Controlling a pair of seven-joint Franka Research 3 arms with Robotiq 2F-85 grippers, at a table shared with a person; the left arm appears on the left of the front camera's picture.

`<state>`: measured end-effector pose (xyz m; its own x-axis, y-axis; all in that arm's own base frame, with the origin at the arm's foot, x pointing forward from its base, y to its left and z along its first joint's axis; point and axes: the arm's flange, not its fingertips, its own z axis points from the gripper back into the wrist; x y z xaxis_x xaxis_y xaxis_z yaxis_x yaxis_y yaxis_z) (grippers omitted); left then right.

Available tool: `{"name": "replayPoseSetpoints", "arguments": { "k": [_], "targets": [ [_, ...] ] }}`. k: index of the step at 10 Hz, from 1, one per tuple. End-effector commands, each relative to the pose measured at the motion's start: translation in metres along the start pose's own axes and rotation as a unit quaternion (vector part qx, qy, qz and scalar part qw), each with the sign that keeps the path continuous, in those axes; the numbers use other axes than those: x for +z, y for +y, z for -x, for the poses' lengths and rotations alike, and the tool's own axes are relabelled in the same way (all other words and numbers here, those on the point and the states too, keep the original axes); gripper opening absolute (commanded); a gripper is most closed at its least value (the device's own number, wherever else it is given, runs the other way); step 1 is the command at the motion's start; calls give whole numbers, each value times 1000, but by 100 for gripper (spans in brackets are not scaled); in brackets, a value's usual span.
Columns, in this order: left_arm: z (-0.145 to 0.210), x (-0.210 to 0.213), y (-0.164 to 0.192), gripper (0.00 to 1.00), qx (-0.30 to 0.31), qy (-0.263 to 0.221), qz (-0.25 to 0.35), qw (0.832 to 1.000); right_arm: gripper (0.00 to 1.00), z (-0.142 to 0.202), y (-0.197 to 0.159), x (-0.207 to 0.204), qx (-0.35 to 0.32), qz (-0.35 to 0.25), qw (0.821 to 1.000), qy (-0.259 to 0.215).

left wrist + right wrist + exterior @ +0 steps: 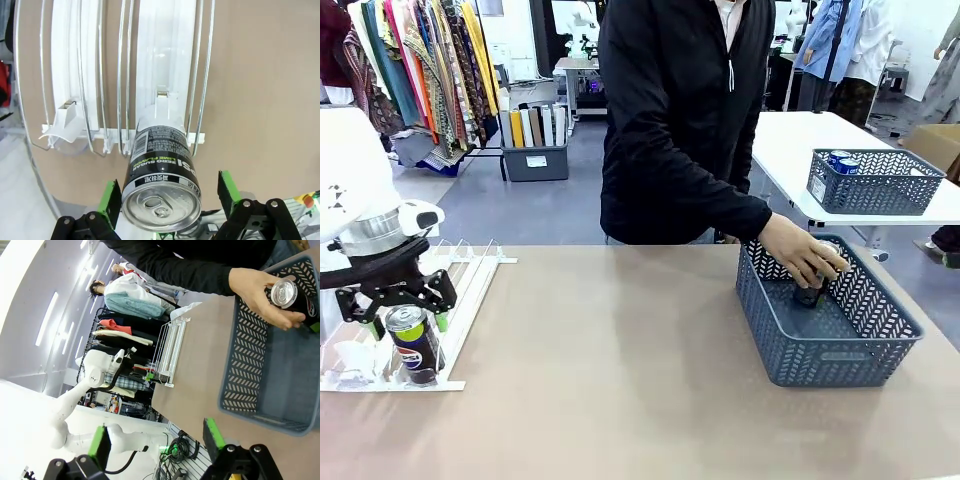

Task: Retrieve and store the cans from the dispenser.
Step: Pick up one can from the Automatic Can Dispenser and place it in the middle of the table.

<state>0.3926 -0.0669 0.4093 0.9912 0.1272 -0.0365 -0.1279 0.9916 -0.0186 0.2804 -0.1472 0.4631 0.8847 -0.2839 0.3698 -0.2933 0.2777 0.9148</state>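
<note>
rack (470, 285) lies at the left end of the table (620, 350) in the front view, and we see a dark can (413, 345) at its near, low end, between the green pads of the left gripper (407, 325), whose jaws stand wide on either side of it. at the right a person's hand (805, 255) reaches into the grey basket (840, 360) and grips a second can (808, 293) inside it. on another table behind, a further basket (880, 190) holds blue cans (840, 160). in the left wrist view we look along the left gripper (167, 200) onto the dark can (160, 165): it stands at the foot of a wire lane of the rack (165, 60), silver top towards us, and the pads flank it with the jaws spread, not clamped on it. in the right wrist view the right gripper (155, 440) hangs apart from the basket (240, 375), jaws wide with nothing between them; the hand (255, 282) holds the second can (290, 292) inside the basket, and the rack (170, 347) shows well beyond, across the table.
</note>
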Motion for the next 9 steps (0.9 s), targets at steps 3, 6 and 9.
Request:
{"name": "replayPoseSetpoints", "arguments": {
  "k": [3, 6, 9],
  "targets": [
    [-3, 4, 4, 0, 13, -18, 4, 1000, 100, -4, 3, -2, 7, -13, 1000, -10],
    [-3, 3, 4, 0, 13, -19, 8, 1000, 100, -4, 3, -2, 7, -13, 1000, -10],
    [0, 17, 10, 0, 19, -42, 7, 999, 100, -4, 3, -2, 7, -13, 1000, -10]
  ]
}}
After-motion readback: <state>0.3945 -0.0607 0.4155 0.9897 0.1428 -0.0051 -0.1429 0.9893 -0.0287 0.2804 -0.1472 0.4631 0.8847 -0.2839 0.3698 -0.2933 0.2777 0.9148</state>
